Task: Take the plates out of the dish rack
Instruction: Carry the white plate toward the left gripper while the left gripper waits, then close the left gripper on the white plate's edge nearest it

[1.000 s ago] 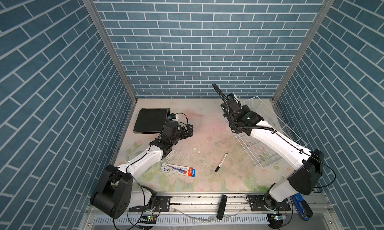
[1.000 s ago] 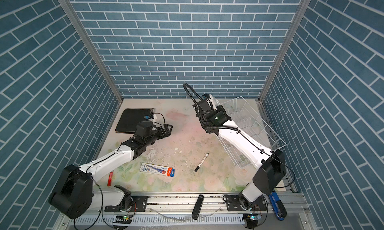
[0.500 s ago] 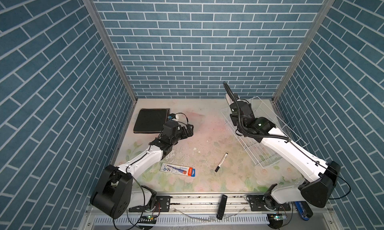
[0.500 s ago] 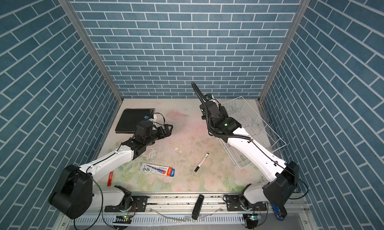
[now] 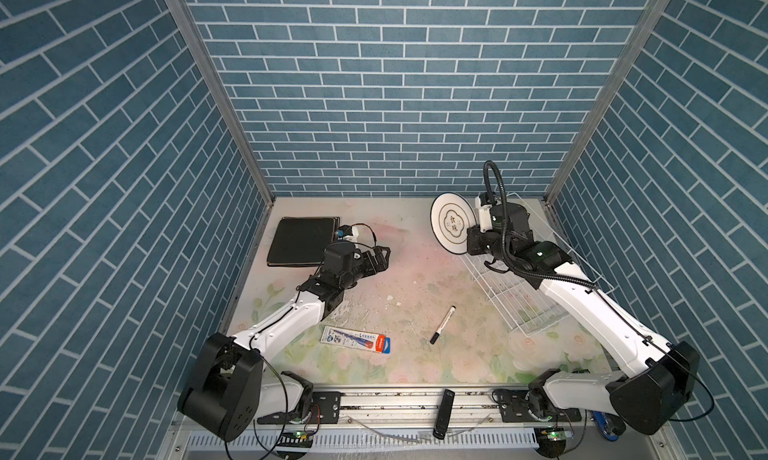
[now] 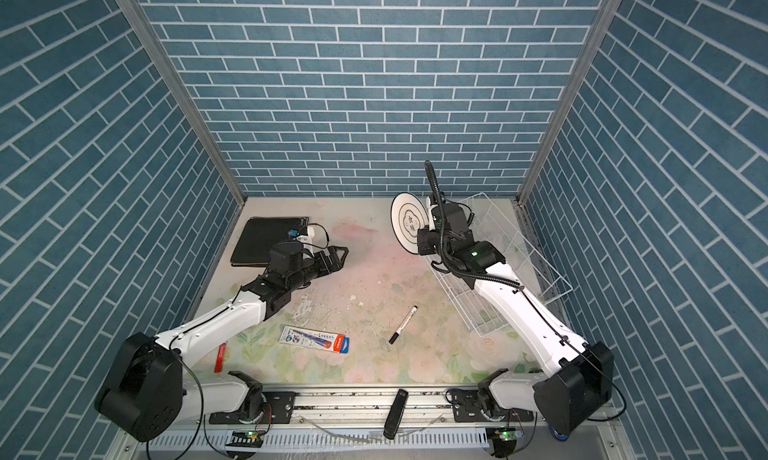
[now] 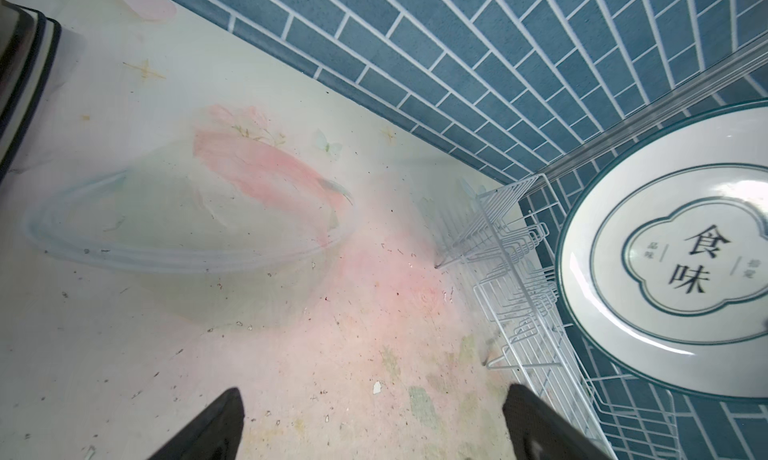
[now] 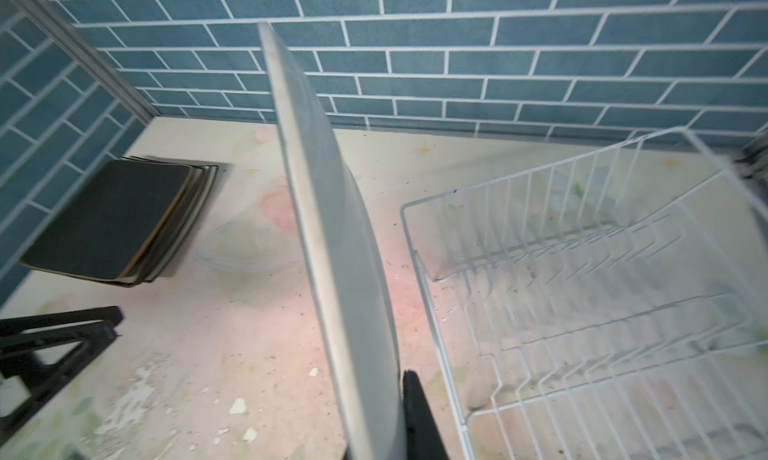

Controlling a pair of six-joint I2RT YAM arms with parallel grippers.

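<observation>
Toward one o'clock on the surface [image 5: 415, 279], the right end effector [image 5: 471, 245] is clamped on the lower edge of the round plate [image 5: 452, 225]. It holds the plate upright in the air, just off the far-left corner of the dish rack [image 5: 536, 308], with the emblem face turned toward the left arm. The right wrist view shows the round plate [image 8: 332, 229] edge-on between closed fingers, clear of the dish rack [image 8: 582, 312], whose visible prongs are bare. At ten o'clock lies a stack of square plates [image 5: 301, 241], a black one on top, with several rims showing beneath it in the right wrist view [image 8: 108, 216]. Just beside the stack, toward the centre, the left end effector [image 5: 380, 258] hovers with its fingers spread wide and nothing between them. By my reading the unloading is nearly finished: this looks like the last plate out, and what remains is to carry it over and set it down, perhaps by a handover. A second ago the plate showed only its thin edge to both top views. Since then the right wrist has rolled, so the face now shows, and the arm has drawn back a little toward the front. The left arm has not moved.
</observation>
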